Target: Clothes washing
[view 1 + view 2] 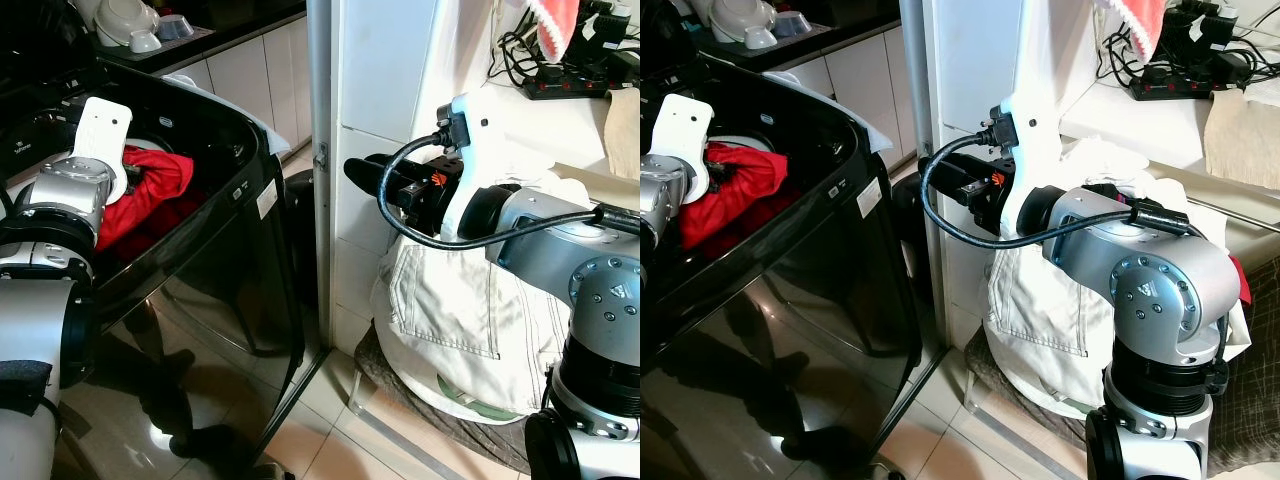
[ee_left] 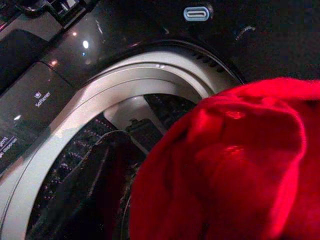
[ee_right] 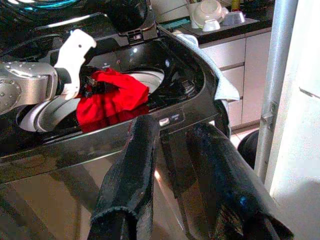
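Observation:
A red garment [image 1: 155,185] hangs over the open top of the black washing machine [image 1: 230,240], partly inside its white-rimmed drum [image 2: 125,80]. My left gripper [image 3: 91,86] is shut on the garment's upper edge, just above the drum. Its fingers are mostly hidden behind the white wrist bracket [image 1: 100,130]. My right gripper [image 3: 172,131] is raised to the right of the machine, in front of the white pillar [image 1: 375,90]. It points toward the machine, open and holding nothing. A pile of white clothes [image 1: 460,310] sits below my right arm.
The white clothes rest on a dark cloth-covered seat. Bowls and dishes [image 1: 125,20] stand on the counter behind the machine. On the shelf at the right are a power strip with cables [image 1: 565,80]. A narrow gap separates machine and pillar.

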`<state>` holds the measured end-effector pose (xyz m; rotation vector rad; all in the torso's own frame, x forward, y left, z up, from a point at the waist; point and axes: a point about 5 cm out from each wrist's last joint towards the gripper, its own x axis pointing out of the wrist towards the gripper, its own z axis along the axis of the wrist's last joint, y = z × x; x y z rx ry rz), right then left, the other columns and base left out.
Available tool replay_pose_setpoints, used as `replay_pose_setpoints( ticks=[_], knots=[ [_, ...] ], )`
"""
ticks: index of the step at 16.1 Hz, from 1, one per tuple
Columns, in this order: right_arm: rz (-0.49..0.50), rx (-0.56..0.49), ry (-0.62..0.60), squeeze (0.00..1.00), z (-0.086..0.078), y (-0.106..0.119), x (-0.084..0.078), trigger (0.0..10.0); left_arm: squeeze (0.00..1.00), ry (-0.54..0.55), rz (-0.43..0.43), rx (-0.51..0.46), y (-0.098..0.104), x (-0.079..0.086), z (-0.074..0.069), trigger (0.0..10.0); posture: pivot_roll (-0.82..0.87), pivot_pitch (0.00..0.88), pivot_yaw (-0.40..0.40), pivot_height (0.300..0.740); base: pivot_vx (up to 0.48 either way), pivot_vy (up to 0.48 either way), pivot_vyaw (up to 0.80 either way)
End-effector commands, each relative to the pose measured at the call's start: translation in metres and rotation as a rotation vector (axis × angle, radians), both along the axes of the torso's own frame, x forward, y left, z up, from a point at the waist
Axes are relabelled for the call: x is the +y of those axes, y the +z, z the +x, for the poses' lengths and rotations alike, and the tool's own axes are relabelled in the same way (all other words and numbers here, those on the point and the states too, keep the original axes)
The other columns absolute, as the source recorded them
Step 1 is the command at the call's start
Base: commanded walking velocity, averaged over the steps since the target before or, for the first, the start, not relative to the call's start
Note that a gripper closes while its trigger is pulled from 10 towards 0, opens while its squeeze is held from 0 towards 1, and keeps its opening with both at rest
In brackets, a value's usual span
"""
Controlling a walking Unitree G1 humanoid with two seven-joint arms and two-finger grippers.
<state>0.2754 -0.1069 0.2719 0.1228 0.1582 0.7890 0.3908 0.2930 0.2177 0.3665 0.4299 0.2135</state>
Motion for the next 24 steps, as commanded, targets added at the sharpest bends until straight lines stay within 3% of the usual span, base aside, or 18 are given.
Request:
replay_pose_setpoints(
  ticks=[1,4,6,8,9,10,11,14,15,16,17,20,21,22,23,24],
  knots=[
    [0.010,-0.006,-0.015,0.00,0.002,0.003,-0.002,10.0,1.00,0.007,-0.012,-0.025,0.011,0.005,0.000,10.0,-0.08,0.000,0.080,0.740,0.000,0.000,0.00],
    [0.013,0.000,-0.017,0.00,0.003,0.002,-0.003,10.0,1.00,0.007,-0.071,-0.042,0.010,0.005,0.000,10.0,-0.08,0.000,0.080,0.740,0.000,0.000,0.00],
    [-0.007,0.002,-0.034,0.00,0.001,-0.001,-0.004,10.0,1.00,0.025,-0.232,-0.074,0.006,0.008,-0.003,10.0,-0.09,0.000,0.095,0.740,0.000,0.000,0.00],
    [-0.018,-0.002,-0.054,0.00,0.002,-0.001,-0.005,10.0,1.00,0.076,-0.295,-0.079,0.004,0.015,-0.007,10.0,-0.09,0.000,0.096,0.740,0.000,0.000,0.00],
    [-0.020,-0.001,-0.063,0.00,0.003,-0.001,-0.007,10.0,1.00,0.090,-0.370,-0.097,0.004,0.019,-0.010,10.0,-0.09,0.000,0.089,0.740,0.000,0.000,0.00],
    [-0.018,0.003,-0.068,0.00,0.004,-0.001,-0.009,10.0,0.00,0.117,-0.445,-0.152,0.009,0.027,-0.013,10.0,-0.08,0.000,0.084,0.740,0.000,0.000,0.00],
    [-0.016,0.005,-0.070,0.00,0.005,-0.001,-0.009,10.0,0.00,0.144,-0.487,-0.186,0.013,0.033,-0.016,10.0,-0.07,0.000,0.075,0.740,0.000,0.000,0.00],
    [-0.008,0.013,-0.069,0.00,0.010,-0.001,-0.006,10.0,0.00,0.153,-0.394,-0.216,0.017,0.049,-0.025,10.0,-0.06,0.000,0.064,0.740,0.000,0.000,0.00],
    [-0.008,0.014,-0.068,0.00,0.010,-0.002,-0.006,10.0,0.00,0.148,-0.317,-0.239,0.020,0.052,-0.026,10.0,-0.06,0.000,0.058,0.740,0.000,0.000,0.00],
    [-0.008,0.015,-0.067,0.00,0.011,-0.002,-0.005,10.0,0.00,0.160,-0.164,-0.263,0.024,0.056,-0.029,10.0,-0.05,0.000,0.057,0.740,0.000,0.000,0.00],
    [-0.007,0.017,-0.066,0.00,0.011,-0.002,-0.004,10.0,0.00,0.158,0.016,-0.353,0.036,0.051,-0.027,10.0,-0.05,0.000,0.054,0.740,0.000,0.000,0.00],
    [-0.005,0.020,-0.066,0.00,0.013,-0.003,-0.003,10.0,0.00,0.105,0.041,-0.428,0.044,0.025,-0.015,10.0,-0.04,0.000,0.054,0.740,0.000,0.000,0.00],
    [-0.005,0.020,-0.067,0.00,0.013,-0.003,-0.003,10.0,0.00,0.046,-0.039,-0.465,0.044,0.013,-0.011,10.0,-0.04,0.000,0.057,0.740,0.000,0.000,0.00],
    [-0.005,0.020,-0.068,0.00,0.013,-0.004,-0.002,10.0,0.00,0.060,-0.095,-0.445,0.042,0.010,-0.008,10.0,-0.05,0.000,0.059,0.740,0.000,0.000,0.00],
    [-0.005,0.019,-0.070,0.00,0.013,-0.004,-0.002,10.0,0.00,0.102,-0.115,-0.492,0.042,0.009,-0.009,10.0,-0.05,0.000,0.063,0.740,0.000,0.000,0.00],
    [-0.007,0.019,-0.074,0.00,0.013,-0.004,-0.003,10.0,0.00,0.112,0.008,-0.528,0.046,0.008,-0.012,10.0,-0.05,0.000,0.065,0.740,0.000,0.000,0.00]
  ],
)
